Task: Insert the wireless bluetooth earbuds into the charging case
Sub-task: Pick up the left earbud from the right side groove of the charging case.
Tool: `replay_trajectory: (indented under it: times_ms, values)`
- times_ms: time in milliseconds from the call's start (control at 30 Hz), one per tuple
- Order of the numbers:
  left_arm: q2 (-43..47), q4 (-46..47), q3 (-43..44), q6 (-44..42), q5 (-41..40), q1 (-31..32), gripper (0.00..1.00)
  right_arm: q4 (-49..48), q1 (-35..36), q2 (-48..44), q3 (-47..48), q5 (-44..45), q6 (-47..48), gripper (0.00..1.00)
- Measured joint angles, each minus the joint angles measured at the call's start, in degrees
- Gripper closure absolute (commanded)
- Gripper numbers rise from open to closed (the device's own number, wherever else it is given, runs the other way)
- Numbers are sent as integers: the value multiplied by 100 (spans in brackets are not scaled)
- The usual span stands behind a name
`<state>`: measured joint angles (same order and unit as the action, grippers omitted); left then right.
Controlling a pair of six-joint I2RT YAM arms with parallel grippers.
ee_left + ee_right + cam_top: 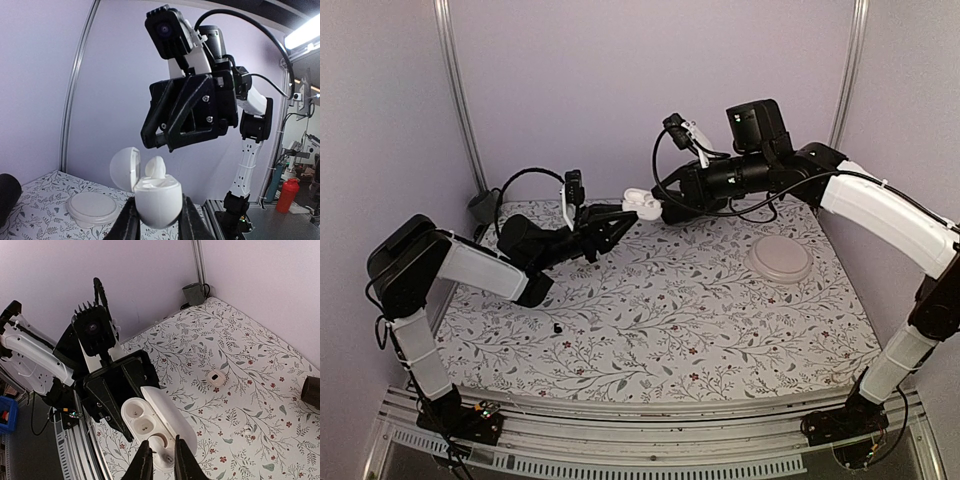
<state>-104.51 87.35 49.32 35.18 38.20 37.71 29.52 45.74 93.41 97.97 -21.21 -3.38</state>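
Left gripper (623, 216) was raised over the back of the table (700, 320) in the top view, closed on the charging case (638, 201). Right gripper (665, 207) came in from the right, tips almost at the case. Pale round dish (778, 260) sat on the table well to the right. Tiny black bit (557, 327) lay near the left arm.

Left wrist view: both left fingers (131, 220) pressed on the sides of the case (157, 200), holding it upright in the air. Lid (124, 169) was swung open to the left. One earbud (156, 169) stood up out of the case top. The right gripper (160, 145) hung just above that earbud, with a thin strip of wall showing between them, so no contact.

Right wrist view: right fingers (145, 462) were only a narrow gap apart, gripping nothing, looking straight down at the open case (137, 415) with sockets visible. A white piece showed in the gap; most likely the earbud. Round white lump with a dark spot (216, 378) lay on the table. A small white piece (247, 429) lay farther right, too small to tell whether it was the second earbud.
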Motion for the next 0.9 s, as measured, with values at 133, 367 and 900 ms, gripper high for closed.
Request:
replay_trajectory:
  times_ms: [133,367,900]
  values:
    - [0,2,0,0,0,0,100,7,42,72,2,4,0,85]
    - [0,2,0,0,15,0,100,70,83,111,39,96,22,92]
    - [0,0,-22,-87,9,0,100,111,111,111,15,125,48,96]
